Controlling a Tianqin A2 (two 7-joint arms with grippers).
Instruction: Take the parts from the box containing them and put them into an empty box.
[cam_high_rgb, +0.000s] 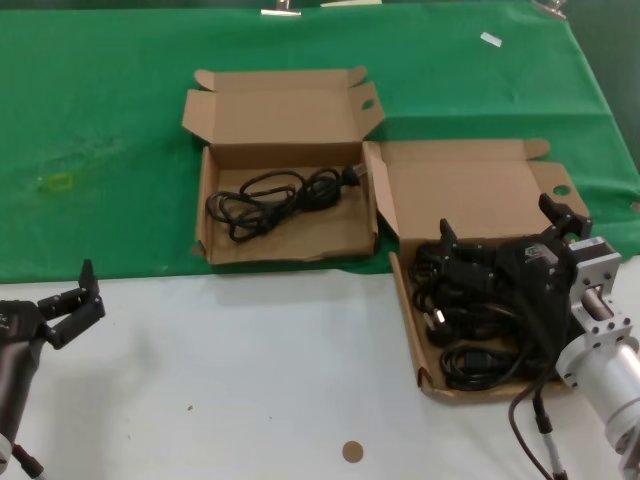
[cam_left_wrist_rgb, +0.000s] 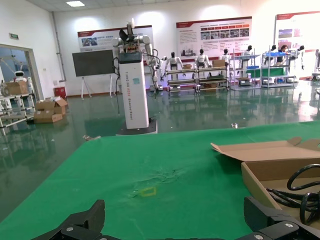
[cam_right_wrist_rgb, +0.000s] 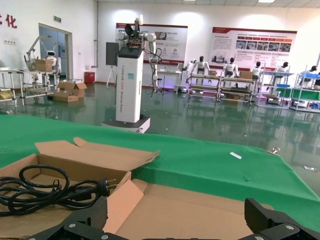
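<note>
One bundle of cord (cam_high_rgb: 283, 198) already lies in the box on the robot's left (cam_high_rgb: 285, 250), the one resting on the green cloth (cam_high_rgb: 110, 130), so the transfer has begun. The source box (cam_high_rgb: 405, 300), nearer the robot's right, appears to hold several more black cords (cam_high_rgb: 470, 335), tangled together; how many is hard to count because the arm covers part of the pile. The right hand (cam_high_rgb: 505, 232) hangs over the far end of that box with its fingers spread wide, gripping nothing, and looks poised to come down on the heap. The left hand (cam_high_rgb: 72, 300) sits parked and released over the white desk (cam_high_rgb: 250, 380), well apart from both boxes. I judge the job to be roughly a quarter done, with most bundles left to move
</note>
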